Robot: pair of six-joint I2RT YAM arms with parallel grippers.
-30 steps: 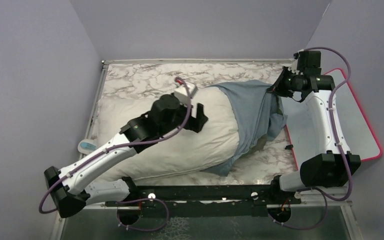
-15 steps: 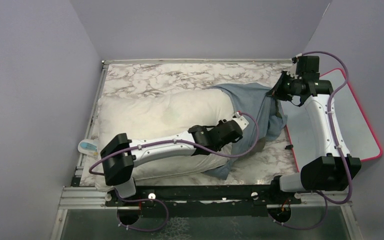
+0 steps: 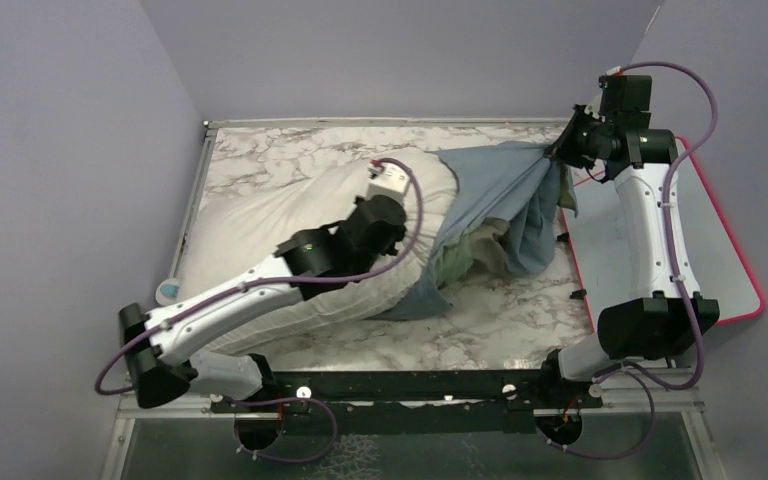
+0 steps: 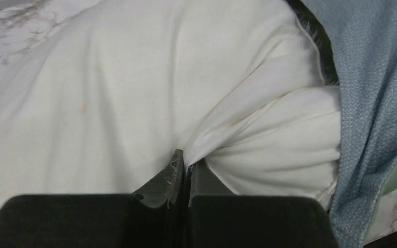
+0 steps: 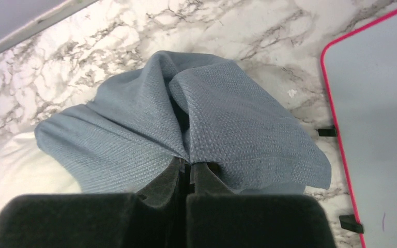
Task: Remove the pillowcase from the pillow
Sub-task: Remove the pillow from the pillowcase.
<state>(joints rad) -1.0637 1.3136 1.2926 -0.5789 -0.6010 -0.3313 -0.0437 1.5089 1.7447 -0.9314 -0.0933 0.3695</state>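
Note:
The white pillow [image 3: 270, 205] lies across the left half of the marble table, and its right end is still inside the pillowcase [image 3: 505, 180]. The case is grey-blue outside, with a sage-green and cream face [image 3: 465, 258] showing underneath. My left gripper [image 4: 186, 157] is shut on a pinched fold of the pillow [image 4: 108, 93], just left of the case's edge [image 4: 372, 103]. In the top view its wrist [image 3: 372, 222] hides the fingers. My right gripper [image 5: 188, 164] [image 3: 563, 150] is shut on a bunched corner of the pillowcase [image 5: 222, 119], holding it up at the back right.
A pink-rimmed whiteboard [image 3: 715, 235] [image 5: 382, 103] lies along the table's right side under the right arm. A small white and blue object [image 3: 167, 290] sits at the left edge. Walls close in the left, back and right.
The left gripper has shut on the pillow. The right gripper rose toward the back right, stretching the pillowcase, and the pillow bunched leftward.

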